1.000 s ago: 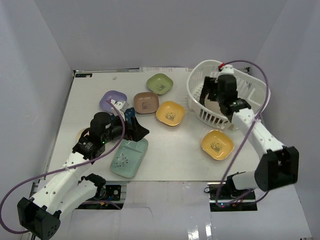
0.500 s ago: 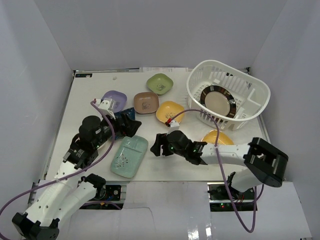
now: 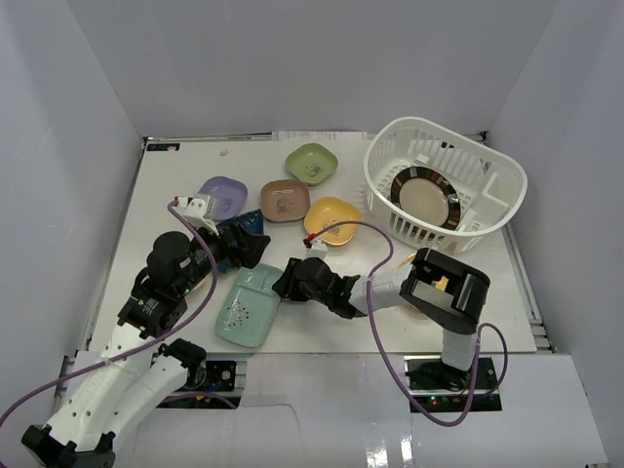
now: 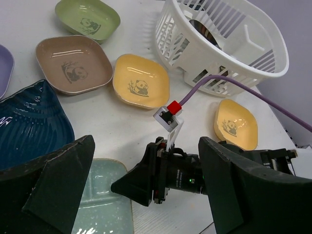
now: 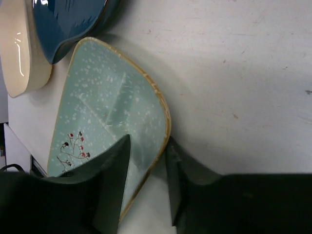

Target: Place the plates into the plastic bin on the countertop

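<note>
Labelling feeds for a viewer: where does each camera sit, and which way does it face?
Top external: overhead from behind, looking down on countertop; left arm, right arm showing.
Left wrist: low, facing the bin, own fingers in the corners.
Right wrist: looking down at the teal tray, own fingers astride its rim.
All share the tray.

Bright, even light from above; soft shadows on the white tabletop (image 3: 322,292); glints on the brown dish (image 4: 73,66); right pincer (image 5: 146,144) dark, soft-edged up close.
</note>
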Robot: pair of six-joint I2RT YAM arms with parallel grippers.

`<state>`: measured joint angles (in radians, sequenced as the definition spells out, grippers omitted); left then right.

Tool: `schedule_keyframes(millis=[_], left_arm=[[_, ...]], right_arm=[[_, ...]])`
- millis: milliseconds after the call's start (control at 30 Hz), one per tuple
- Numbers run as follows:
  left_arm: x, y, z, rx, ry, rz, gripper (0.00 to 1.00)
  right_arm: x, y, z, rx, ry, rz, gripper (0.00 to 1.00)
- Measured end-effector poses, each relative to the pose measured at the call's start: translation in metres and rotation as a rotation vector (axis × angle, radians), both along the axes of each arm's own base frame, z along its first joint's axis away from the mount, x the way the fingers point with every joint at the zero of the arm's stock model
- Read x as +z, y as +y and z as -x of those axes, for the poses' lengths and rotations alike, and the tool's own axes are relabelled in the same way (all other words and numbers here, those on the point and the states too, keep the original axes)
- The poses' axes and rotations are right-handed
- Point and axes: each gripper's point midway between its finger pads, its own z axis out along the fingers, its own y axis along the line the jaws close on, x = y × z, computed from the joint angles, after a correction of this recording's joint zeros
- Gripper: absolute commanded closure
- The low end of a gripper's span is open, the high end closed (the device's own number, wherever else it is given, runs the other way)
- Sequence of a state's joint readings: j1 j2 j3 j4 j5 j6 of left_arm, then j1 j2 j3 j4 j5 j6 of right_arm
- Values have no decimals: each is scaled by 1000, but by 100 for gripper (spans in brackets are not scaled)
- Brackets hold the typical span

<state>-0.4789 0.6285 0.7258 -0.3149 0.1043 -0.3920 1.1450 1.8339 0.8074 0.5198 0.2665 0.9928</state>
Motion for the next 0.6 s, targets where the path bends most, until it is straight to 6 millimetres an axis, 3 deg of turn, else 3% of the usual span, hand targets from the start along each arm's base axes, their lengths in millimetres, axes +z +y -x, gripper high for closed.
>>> schedule_keyframes(millis=[33, 200, 300, 400, 500, 600], left_arm=[[1, 0, 1, 0, -4, 2, 2], [5, 1, 3, -1, -16, 8, 2], [6, 1, 4, -2, -20, 11, 2], [7, 1, 4, -3, -25, 13, 2], [8, 1, 5, -5, -28, 14, 2], [8, 0, 6, -9, -27, 15, 2]], right_arm=[[-1, 1, -2, -17, 8, -8, 69], [-6, -13, -4, -104, 44, -33, 90], [3, -30, 0, -136, 52, -54, 92], [13, -61, 10, -136, 22, -31, 92], [40, -88, 12, -114, -61, 10, 92], [83, -116, -6, -131, -175, 17, 92]])
